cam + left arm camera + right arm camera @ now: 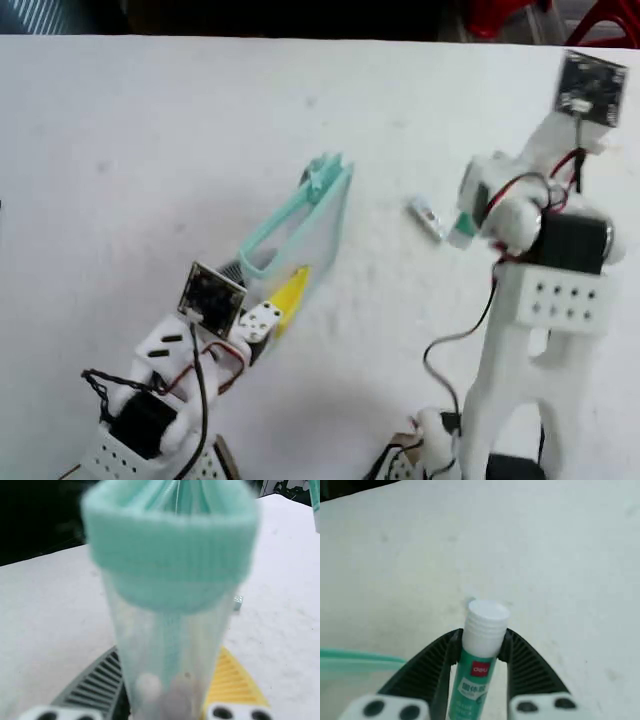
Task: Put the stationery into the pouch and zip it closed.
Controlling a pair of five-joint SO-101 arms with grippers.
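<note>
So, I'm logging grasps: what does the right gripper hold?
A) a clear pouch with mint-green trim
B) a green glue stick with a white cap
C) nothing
B: the right wrist view shows the green, white-capped glue stick clamped in the right gripper.

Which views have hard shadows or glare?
High view: white table evenly bright, no hard shadows; room beyond it dark. Left wrist view: pouch evenly lit, no glare. Right wrist view: glue stick cap bright, table free of hard shadows.
</note>
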